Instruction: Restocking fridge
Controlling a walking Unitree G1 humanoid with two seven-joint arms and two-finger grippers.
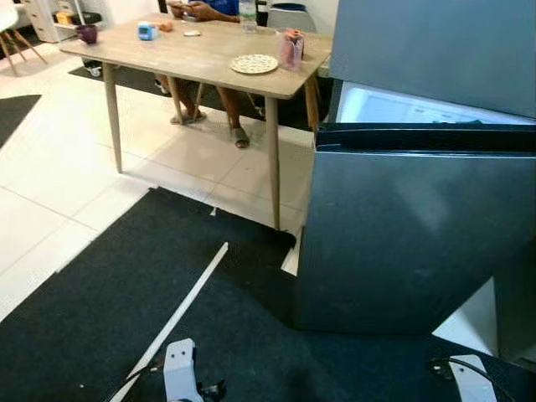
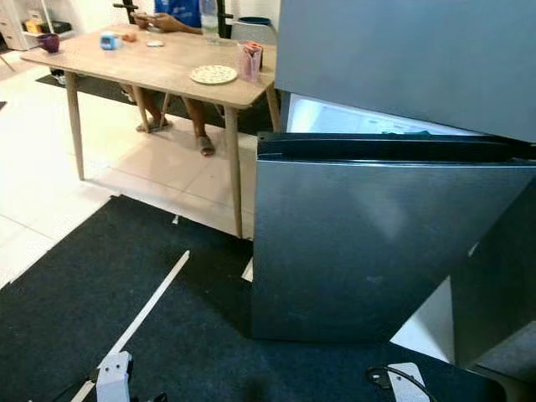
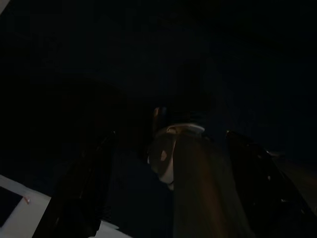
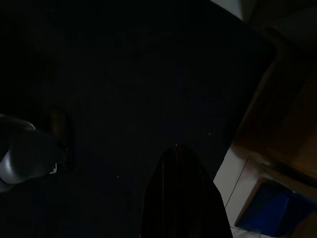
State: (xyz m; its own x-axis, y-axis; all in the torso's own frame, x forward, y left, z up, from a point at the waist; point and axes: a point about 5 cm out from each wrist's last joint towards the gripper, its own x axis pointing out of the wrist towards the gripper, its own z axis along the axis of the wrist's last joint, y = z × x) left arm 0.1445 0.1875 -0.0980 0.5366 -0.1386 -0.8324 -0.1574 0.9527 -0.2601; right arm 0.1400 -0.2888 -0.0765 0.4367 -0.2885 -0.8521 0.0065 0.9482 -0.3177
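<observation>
A dark grey fridge (image 1: 435, 50) stands at the right. Its lower door (image 1: 410, 243) is swung open towards me, and a lit white interior (image 1: 402, 109) shows above the door's top edge. Both arms hang low and idle: the left arm (image 1: 180, 368) and right arm (image 1: 469, 381) show at the bottom edge of the eye views. The left wrist view is dark, with the left gripper (image 3: 168, 198) open and its two black fingers (image 3: 79, 198) wide apart over the mat. In the right wrist view, both black fingers (image 4: 183, 198) of the right gripper can be made out, closed together.
A wooden table (image 1: 201, 59) stands at the back left with a plate (image 1: 254, 64), a pink cup (image 1: 291, 48), a bottle and small items. A person (image 1: 209, 10) sits behind it, feet under the table. A black mat (image 1: 126, 293) with a white strip covers the floor.
</observation>
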